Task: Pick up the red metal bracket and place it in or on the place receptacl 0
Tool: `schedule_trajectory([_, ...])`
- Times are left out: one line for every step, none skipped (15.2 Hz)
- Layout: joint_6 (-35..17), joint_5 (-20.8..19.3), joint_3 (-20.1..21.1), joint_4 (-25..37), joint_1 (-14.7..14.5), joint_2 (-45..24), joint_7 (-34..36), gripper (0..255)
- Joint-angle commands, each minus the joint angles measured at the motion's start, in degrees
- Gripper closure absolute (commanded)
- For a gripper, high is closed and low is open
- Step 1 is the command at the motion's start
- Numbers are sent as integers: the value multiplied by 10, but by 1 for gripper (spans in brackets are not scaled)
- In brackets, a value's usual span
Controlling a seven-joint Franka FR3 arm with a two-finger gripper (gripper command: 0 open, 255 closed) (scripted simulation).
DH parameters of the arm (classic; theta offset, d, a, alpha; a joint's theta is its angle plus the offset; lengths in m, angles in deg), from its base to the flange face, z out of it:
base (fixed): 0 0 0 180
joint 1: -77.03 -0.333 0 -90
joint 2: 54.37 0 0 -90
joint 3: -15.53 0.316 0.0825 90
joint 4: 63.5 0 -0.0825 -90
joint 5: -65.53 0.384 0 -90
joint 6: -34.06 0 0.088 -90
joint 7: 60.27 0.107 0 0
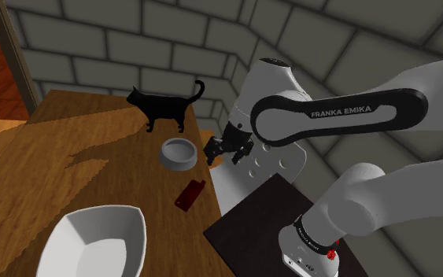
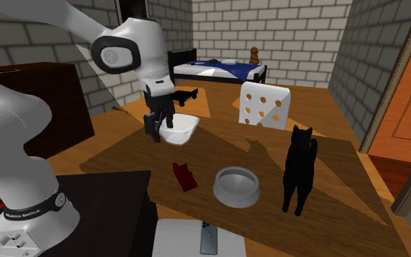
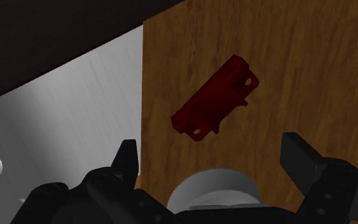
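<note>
We see the pincer (image 3: 210, 147) released: its two black fingers (image 3: 128, 159) stand wide apart, clasping nothing and touching nothing. It hangs above the wooden table (image 3: 311, 57), close to that table's edge. The dark red bracket (image 3: 217, 98) lies flat on the wood, apart from the fingertips, near the round grey bowl (image 3: 215, 188) and the table's edge.

The red bracket (image 2: 184, 176) lies on the wooden table (image 2: 328, 157) just beside a grey bowl (image 2: 237, 186).
</note>
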Motion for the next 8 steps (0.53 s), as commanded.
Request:
schedule_trajectory([-47,10,30,-9,2,-36,40,0])
schedule_trajectory([-71,12,46,-8,6,-59,61,0])
schedule_trajectory([-96,11,62,-7,11,-83,83,0])
schedule_trajectory([-120,8,79,-5,18,-109,106,0])
schedule_trajectory([-144,1,95,-1,26,-137,131,0])
schedule_trajectory([-168,-10,112,3,36,-165,158,0])
schedule_trajectory([-192,-26,130,8,48,-195,189,0])
schedule_trajectory([-216,-50,147,14,62,-226,224,0])
